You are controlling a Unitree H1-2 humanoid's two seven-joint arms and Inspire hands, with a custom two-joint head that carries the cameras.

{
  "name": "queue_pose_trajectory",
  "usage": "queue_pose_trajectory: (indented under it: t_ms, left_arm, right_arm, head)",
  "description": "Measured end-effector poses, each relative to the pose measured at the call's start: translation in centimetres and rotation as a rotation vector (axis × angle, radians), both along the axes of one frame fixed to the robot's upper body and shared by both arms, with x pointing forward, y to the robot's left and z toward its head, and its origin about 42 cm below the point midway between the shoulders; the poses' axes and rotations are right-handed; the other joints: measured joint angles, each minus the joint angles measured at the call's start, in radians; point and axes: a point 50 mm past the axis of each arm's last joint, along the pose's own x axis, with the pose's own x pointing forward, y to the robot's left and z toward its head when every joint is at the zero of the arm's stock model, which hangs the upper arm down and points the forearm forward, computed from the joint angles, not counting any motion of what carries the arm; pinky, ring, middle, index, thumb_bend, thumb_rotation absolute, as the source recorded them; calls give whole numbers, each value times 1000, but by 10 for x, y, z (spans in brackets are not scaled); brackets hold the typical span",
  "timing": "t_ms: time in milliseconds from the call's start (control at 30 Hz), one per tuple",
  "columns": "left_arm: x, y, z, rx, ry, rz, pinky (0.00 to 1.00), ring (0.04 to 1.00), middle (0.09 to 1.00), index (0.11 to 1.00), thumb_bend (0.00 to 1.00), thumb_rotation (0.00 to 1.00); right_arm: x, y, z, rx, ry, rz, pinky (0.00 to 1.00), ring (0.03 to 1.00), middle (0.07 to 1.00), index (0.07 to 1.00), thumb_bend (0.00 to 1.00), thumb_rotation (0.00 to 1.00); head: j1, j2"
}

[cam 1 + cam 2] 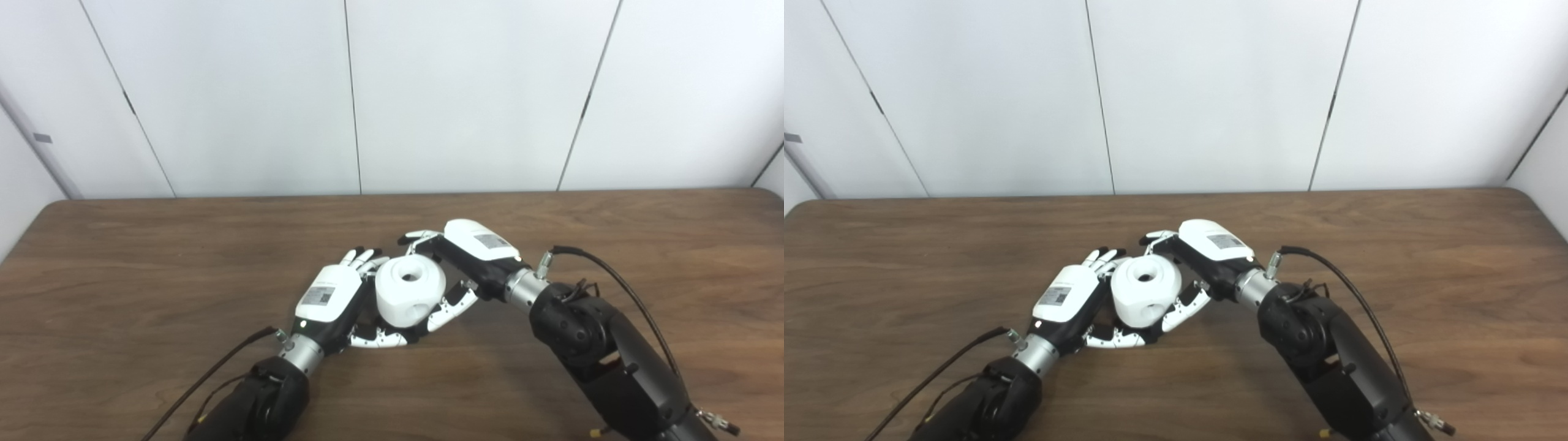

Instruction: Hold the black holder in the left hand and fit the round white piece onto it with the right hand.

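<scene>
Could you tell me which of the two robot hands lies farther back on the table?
The right robot hand lies farther back, reaching around the far side of the round white plastic piece. The left robot hand sits nearer the camera.

A dark brown wooden table [122,275] with a visible grain is carrying both hands and the round white piece [409,289] mid-surface.

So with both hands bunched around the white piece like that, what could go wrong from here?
1. The black holder is hidden under the round white piece, so whether the piece sits square cannot be checked; pressing on could jam it tilted.
2. The left hand and right hand crowd the piece from both sides, and their fingers overlap below it; they may collide or get pinched.
3. If either hand lets go, the piece could roll across the table.
</scene>
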Motion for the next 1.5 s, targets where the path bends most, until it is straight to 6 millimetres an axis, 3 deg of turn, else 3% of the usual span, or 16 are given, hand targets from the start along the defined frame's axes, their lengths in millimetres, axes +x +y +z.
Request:
queue_pose_trajectory:
  t_ms: [133, 400, 1500]
  left_arm:
    - [0, 0, 0, -1, 0, 0, 989, 948, 869, 482, 524, 59]
    - [0, -1, 0, -2, 0, -1, 990, 945, 863, 483, 524, 58]
    - [0, -2, 0, -2, 1, -3, 993, 944, 864, 483, 524, 58]
  right_arm:
    - [0, -1, 0, 2, 4, -1, 614, 770, 881, 997, 961, 288]
    - [1, -1, 1, -2, 15, 4, 677, 864, 998, 1000, 1000, 316]
    - [4, -5, 4, -4, 30, 17, 671, 876, 1000, 1000, 1000, 351]
  head:
    - [0, 0]
    - [2, 0]
    - [3, 3]
